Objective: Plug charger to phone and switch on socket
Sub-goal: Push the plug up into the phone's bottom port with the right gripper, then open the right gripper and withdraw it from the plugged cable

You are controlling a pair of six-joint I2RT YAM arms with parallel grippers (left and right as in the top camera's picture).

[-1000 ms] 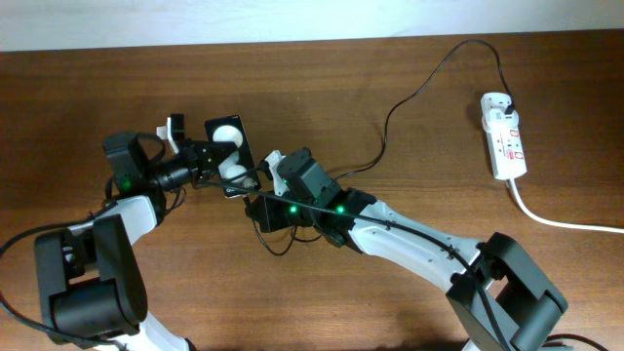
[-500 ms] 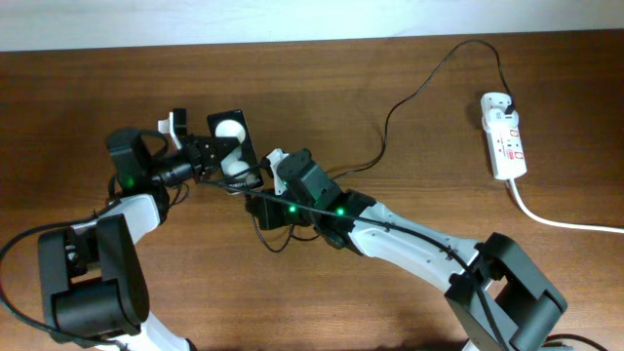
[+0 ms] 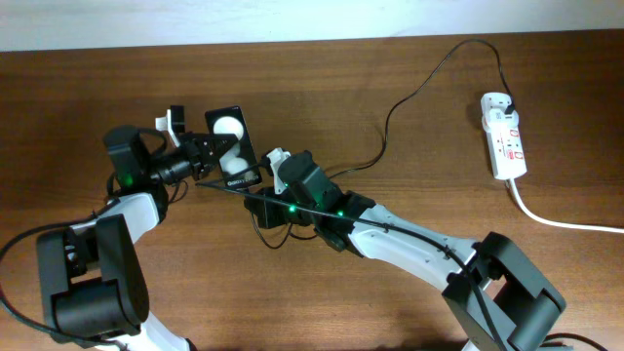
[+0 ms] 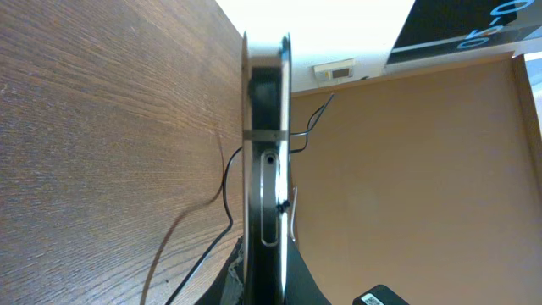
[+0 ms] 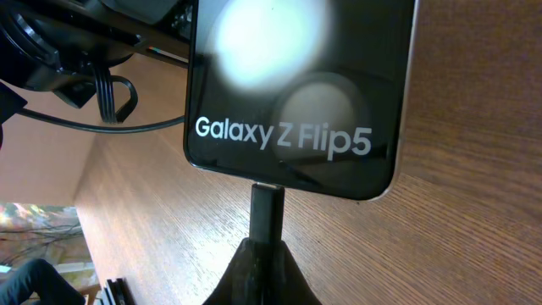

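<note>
The phone is a small black handset held off the wooden table by my left gripper, which is shut on its side. In the left wrist view the phone stands edge-on between the fingers of my left gripper. My right gripper is shut on the charger's black connector, whose tip meets the middle of the phone's lower edge under the white text. The charger cable runs from my right gripper back to the socket, a white strip at the far right.
A thick white cord leaves the socket toward the right edge. The black cable loops across the table's middle and trails under the right arm. A pale wall runs along the table's far edge.
The left gripper has shifted the phone slightly, and the right gripper has edged forward, bringing the connector against the phone's end.
</note>
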